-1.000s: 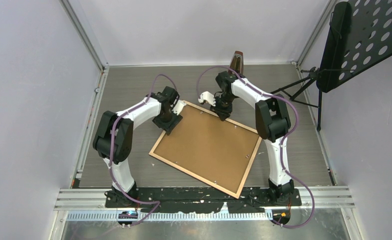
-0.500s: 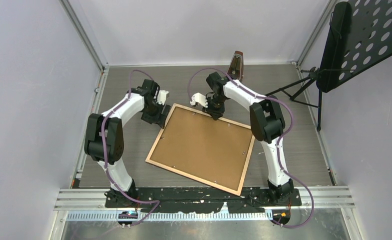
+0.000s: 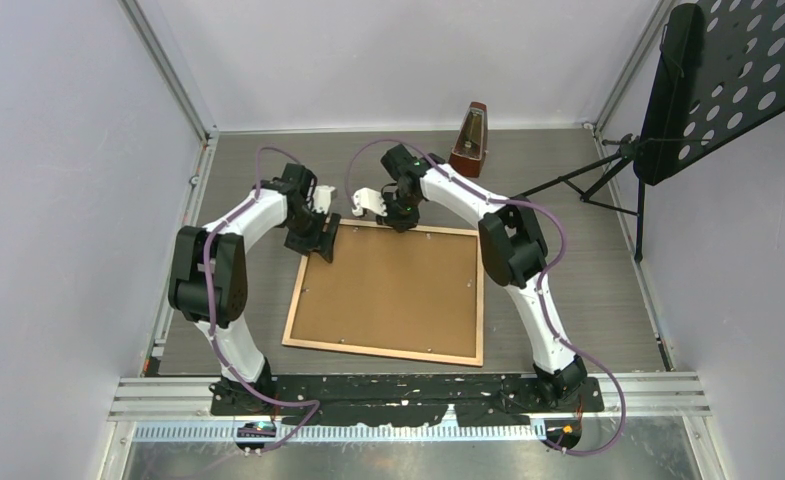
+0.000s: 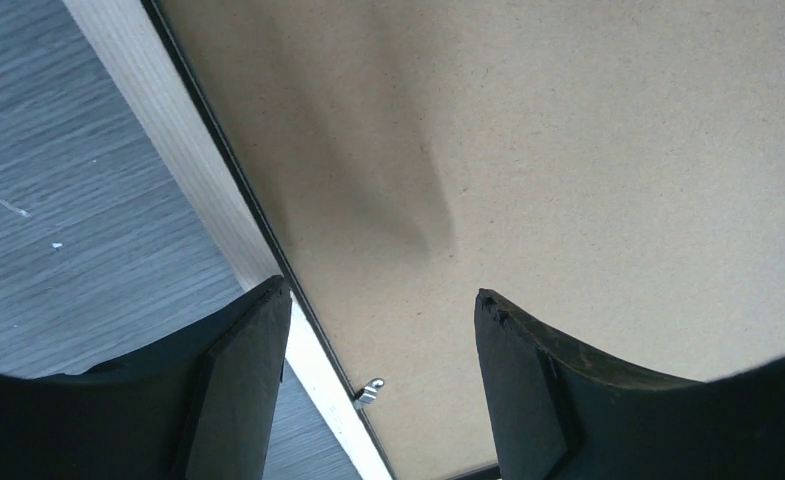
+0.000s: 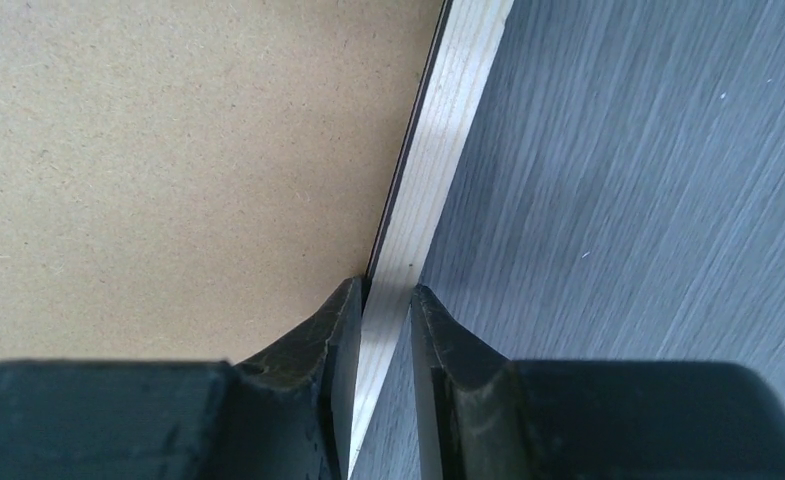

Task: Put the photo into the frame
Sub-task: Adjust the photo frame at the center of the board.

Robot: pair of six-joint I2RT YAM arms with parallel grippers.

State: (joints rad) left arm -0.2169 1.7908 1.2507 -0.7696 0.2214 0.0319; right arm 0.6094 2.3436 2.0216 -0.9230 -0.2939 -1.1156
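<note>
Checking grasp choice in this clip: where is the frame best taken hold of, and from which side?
Probably by its thin wooden far rail, from straight above, one finger each side. The frame lies flat, back up, so only that narrow border fits between fingers; the right gripper pinches it there.

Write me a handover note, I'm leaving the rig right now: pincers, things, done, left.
Left pincer: open, empty, over the frame's left border near its far corner.
Right pincer: shut on the frame's far border.
Frame: rear face up on the table, brown backing board seated in it.
Photo: not visible in any view; cannot tell whether it is under the backing.
Done: unclear. Left: confirm the photo is inside.
</note>
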